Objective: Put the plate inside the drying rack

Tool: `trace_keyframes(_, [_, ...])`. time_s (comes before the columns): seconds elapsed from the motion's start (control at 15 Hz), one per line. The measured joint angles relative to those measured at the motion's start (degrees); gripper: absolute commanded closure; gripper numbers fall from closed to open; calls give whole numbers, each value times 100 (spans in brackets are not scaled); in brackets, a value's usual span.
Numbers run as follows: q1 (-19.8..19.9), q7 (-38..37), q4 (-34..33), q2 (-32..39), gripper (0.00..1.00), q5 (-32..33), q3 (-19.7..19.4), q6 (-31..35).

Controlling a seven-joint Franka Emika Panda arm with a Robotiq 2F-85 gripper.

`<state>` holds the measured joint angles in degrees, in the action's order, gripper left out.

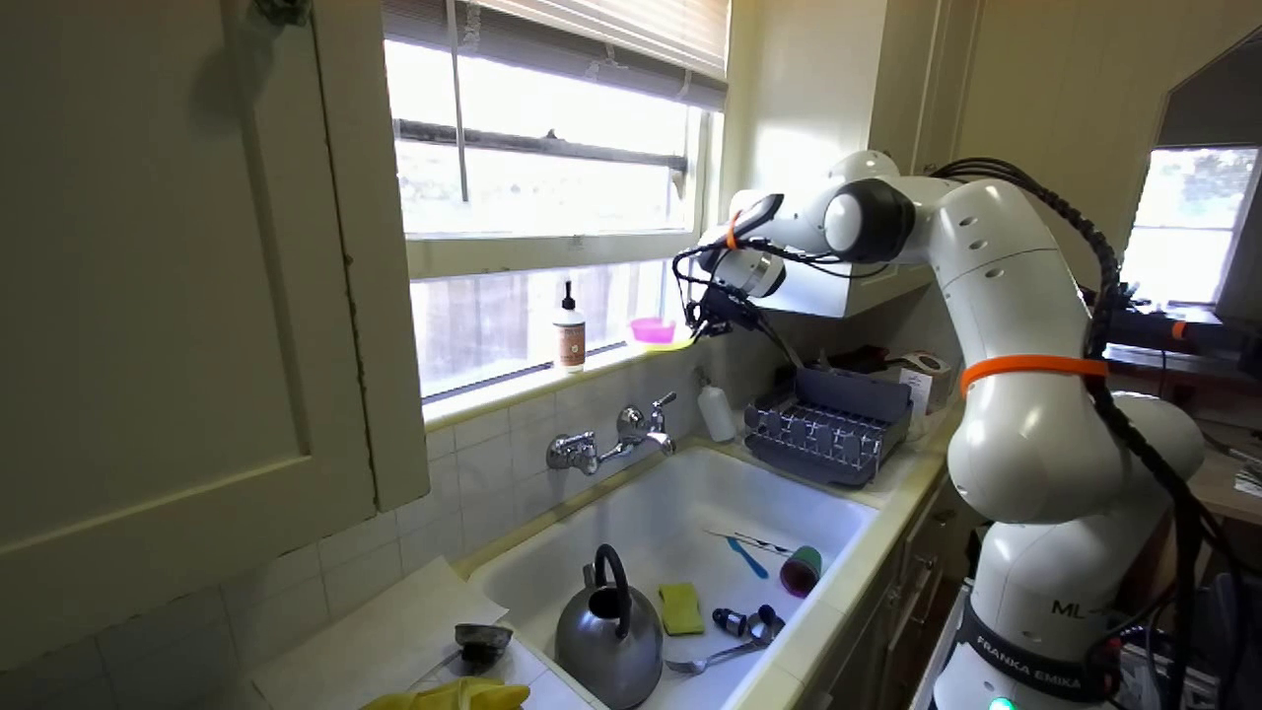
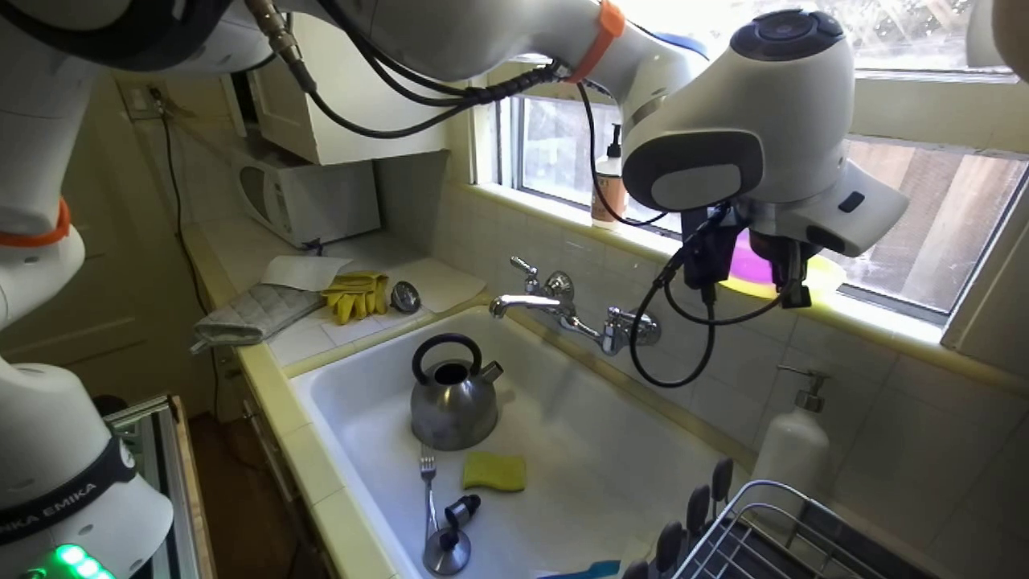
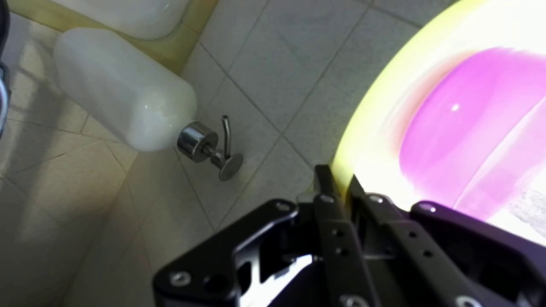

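A round yellow plate [image 3: 375, 140] with a pink bowl-like piece [image 3: 469, 136] in its middle fills the right of the wrist view. The yellow plate [image 1: 670, 345] and pink piece [image 1: 651, 329] also show at the window sill in an exterior view, and partly behind my wrist in an exterior view [image 2: 824, 275]. My gripper [image 3: 340, 172] is nearly closed, with the yellow rim between its fingertips. The dark grey drying rack [image 1: 853, 392] stands on the counter beyond the sink, below and right of my gripper. Part of the rack [image 2: 852, 535] shows in an exterior view.
A white soap dispenser [image 3: 128, 94] stands between sill and rack. A pump bottle [image 1: 570, 340] stands on the sill. A wall faucet [image 1: 631, 439] juts over the white sink [image 1: 690, 493]. The sink holds a kettle [image 1: 609, 636], a yellow sponge [image 1: 680, 607] and a cup [image 1: 801, 570].
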<state>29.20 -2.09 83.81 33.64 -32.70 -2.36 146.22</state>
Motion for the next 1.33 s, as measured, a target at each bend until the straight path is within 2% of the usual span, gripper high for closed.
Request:
trace_keyframes(0.4, [-3,79,225,-188,98,-171,15,68])
trace_keyframes(1.0, [0,606,773,-578,98,-948,30,323])
trace_keyframes(1.33, [-30,639,1280,-1031,98,-1013,-69,322])
